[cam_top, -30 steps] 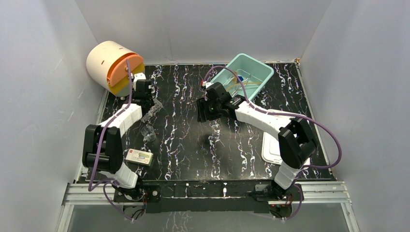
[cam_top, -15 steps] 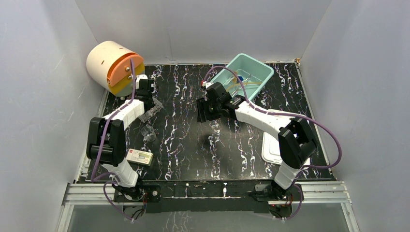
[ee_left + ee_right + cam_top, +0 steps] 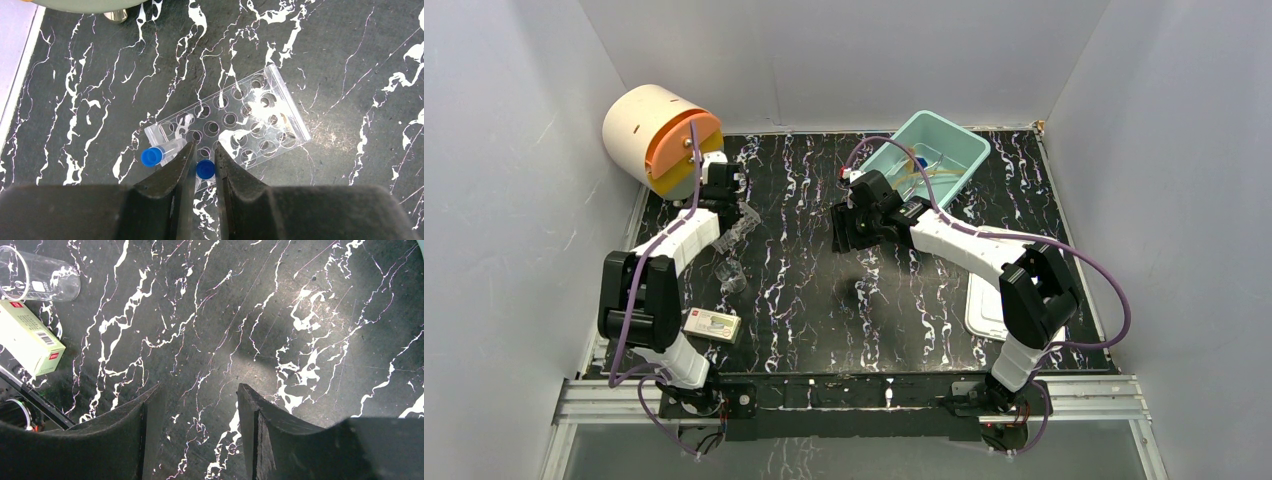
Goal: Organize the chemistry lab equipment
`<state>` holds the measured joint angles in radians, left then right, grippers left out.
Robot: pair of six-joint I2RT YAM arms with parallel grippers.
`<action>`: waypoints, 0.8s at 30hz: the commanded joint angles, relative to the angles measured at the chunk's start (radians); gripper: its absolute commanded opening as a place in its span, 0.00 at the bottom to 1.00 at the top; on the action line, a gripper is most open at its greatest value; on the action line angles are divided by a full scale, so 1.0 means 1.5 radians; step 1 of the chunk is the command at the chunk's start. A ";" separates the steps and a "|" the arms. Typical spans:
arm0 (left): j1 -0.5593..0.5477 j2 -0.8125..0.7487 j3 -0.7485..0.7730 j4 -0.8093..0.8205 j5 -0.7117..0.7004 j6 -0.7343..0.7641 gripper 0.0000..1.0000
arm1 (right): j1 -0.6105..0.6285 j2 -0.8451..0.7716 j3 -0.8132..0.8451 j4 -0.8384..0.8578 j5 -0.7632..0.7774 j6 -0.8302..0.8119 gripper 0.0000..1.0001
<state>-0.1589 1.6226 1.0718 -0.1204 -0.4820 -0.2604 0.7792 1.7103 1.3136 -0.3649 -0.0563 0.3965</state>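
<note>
Since half a second ago the left arm's elbow has swung back out a little, and the right arm has not moved. The left gripper (image 3: 204, 146) hangs over the near edge of the clear rack (image 3: 250, 125), which lies flat on the black table (image 3: 350, 50) at the far left. Its two fingers are close together and pinch a small tube with a blue cap (image 3: 205, 169), seen from the top. A second blue-capped tube (image 3: 159, 153) stands in the left end of the rack, just beside the fingers. The right gripper (image 3: 199, 387) hangs over the middle of the table with its fingers wide apart and nothing between them. A beaker (image 3: 37, 275) lies on its side near the left arm. The white packet (image 3: 27, 337) lies close to the beaker, nearer the front edge. The teal tub (image 3: 954, 140) sits at the far side, and the white lid (image 3: 982, 300) lies flat at the right.
</note>
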 commanded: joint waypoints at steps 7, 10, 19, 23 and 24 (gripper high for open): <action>0.003 -0.031 -0.009 -0.001 0.002 0.013 0.23 | -0.003 0.001 0.012 0.016 -0.004 0.014 0.61; 0.003 -0.018 0.004 -0.002 0.003 0.019 0.26 | -0.002 0.000 0.012 0.014 -0.004 0.016 0.61; 0.003 0.004 0.013 -0.002 0.009 0.020 0.26 | -0.003 -0.005 0.008 0.012 0.002 0.023 0.61; 0.003 -0.006 0.011 -0.003 0.011 0.021 0.19 | -0.003 -0.005 0.007 0.012 0.005 0.025 0.61; 0.003 -0.008 0.011 -0.004 0.010 0.022 0.17 | -0.003 -0.006 0.007 0.012 0.005 0.025 0.61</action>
<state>-0.1589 1.6402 1.0687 -0.1200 -0.4652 -0.2359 0.7788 1.7103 1.3136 -0.3653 -0.0559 0.4213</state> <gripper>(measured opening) 0.199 0.609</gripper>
